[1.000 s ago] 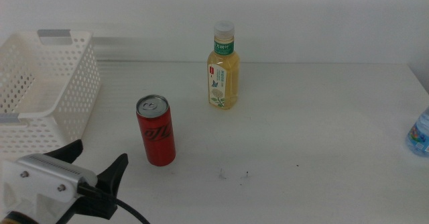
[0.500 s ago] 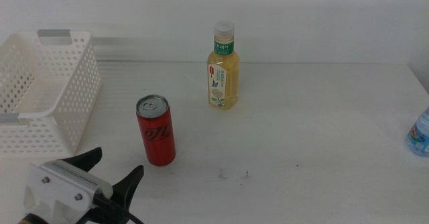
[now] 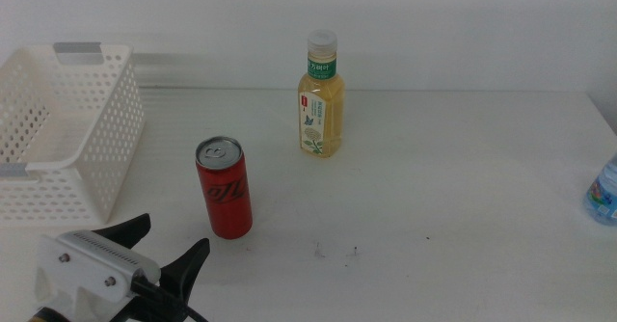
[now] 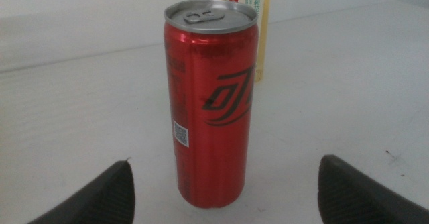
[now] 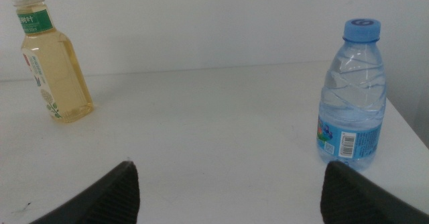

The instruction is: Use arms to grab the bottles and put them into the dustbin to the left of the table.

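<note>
The can (image 3: 224,188) stands upright on the bench (image 3: 434,168), left of centre. Behind it and to its right stands the drink bottle (image 3: 320,95), well apart from it. The dustbin (image 3: 67,134) sits at the bench's left edge, left of the can. The water bottle (image 3: 603,192) stands at the far right edge. The left hand (image 3: 169,246) lies just in front of the can, its jaws spread wide, not touching it
</note>
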